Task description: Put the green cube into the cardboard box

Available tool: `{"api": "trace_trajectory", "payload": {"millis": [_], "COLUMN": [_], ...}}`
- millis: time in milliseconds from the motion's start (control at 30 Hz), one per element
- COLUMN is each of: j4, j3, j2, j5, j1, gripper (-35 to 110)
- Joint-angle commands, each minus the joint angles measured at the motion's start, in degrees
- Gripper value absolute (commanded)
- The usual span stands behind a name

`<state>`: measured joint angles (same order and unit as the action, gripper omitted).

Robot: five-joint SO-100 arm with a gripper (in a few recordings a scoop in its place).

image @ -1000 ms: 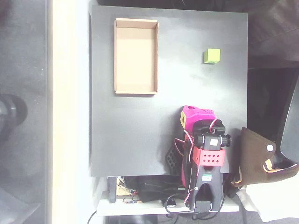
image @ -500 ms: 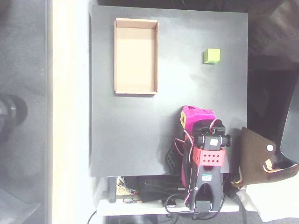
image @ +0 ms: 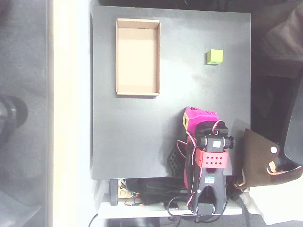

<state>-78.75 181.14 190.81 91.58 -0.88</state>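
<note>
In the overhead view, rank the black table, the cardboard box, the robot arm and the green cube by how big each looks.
Largest to smallest:
1. black table
2. robot arm
3. cardboard box
4. green cube

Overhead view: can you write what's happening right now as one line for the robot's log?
green cube: on table, right of box | cardboard box: empty | end effector: folded near base, far from cube, state unclear | task: not started
</note>
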Motion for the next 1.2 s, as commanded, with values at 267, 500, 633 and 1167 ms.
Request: {"api": "trace_trajectory", "payload": {"millis": [267, 500, 633, 1167], "j4": [-0.26, 0.53, 0.53, 0.53], "j3": [-0.18, -4.83, -11.95, -59.77], "j2": [0.62, 0.62, 0.53, -37.09], "j5": [6.06, 6.24, 5.89, 6.50], "j1": [-0.70, -1.23, -0.70, -1.41], "gripper": [2, 2, 2, 2]}}
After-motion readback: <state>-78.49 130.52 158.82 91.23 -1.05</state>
